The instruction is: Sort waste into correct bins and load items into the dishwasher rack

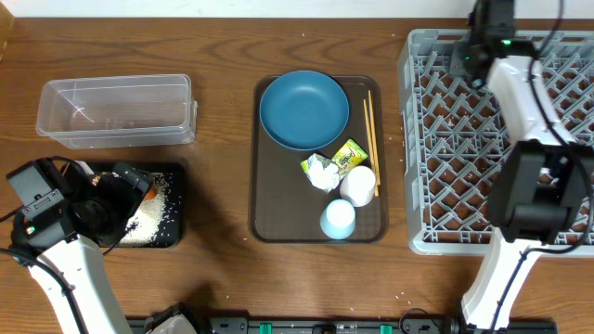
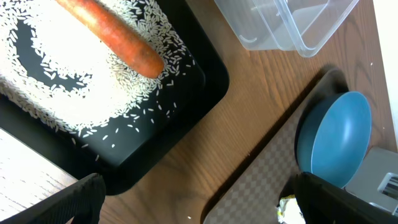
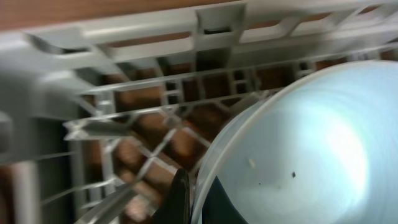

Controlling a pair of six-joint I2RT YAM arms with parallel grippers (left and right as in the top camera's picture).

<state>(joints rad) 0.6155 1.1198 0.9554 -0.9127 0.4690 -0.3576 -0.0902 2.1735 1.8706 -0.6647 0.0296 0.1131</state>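
With carrot [image 2: 115, 34] and rice [image 2: 56, 68] in the black tray [image 2: 186, 93] lower left, your right pincer [image 3: 198, 199] pinches the pale blue bowl [image 3: 298, 149] in the rack [image 1: 455, 139] upper right, left pincer [image 2: 205, 202] spread and empty; plate [image 1: 303, 109], cups [image 1: 358, 185], chopsticks [image 1: 371, 130], paper [image 1: 321, 172] and wrapper [image 1: 350, 154] wait mid-frame.

A large grey dishwasher rack [image 1: 445, 158] with a lattice of pegs is seen at the right. A pale blue bowl [image 3: 298, 149] is shown close against that lattice, with small specks on its inner surface. At the left, a clear tub [image 1: 116, 111] is set behind a black tray [image 2: 208, 78], in which white rice [image 2: 118, 93] is spread and an orange carrot [image 2: 112, 31] is laid. In the middle, a dark blue plate [image 1: 303, 109] is set face up, with wooden chopsticks [image 1: 370, 125] laid just to its right. In front of the plate, crumpled white paper [image 1: 322, 172] and a green-yellow wrapper [image 1: 350, 154] are seen touching, beside a whitish cup [image 1: 358, 185] and a pale blue cup [image 1: 338, 219].
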